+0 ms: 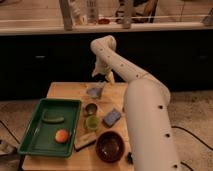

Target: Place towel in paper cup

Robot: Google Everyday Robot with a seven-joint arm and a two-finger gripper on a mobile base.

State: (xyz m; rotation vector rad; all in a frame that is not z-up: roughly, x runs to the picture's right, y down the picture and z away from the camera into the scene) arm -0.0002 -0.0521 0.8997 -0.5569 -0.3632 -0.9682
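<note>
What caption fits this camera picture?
Robot gripper hovers above a grey towel on the wooden table.

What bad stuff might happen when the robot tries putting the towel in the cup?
1. The gripper is over the grey towel at the table's far end, so a poor grab might drag it off the edge.
2. The small cups stand close together beside the blue sponge and dark bowl; the big arm might knock one over.
</note>
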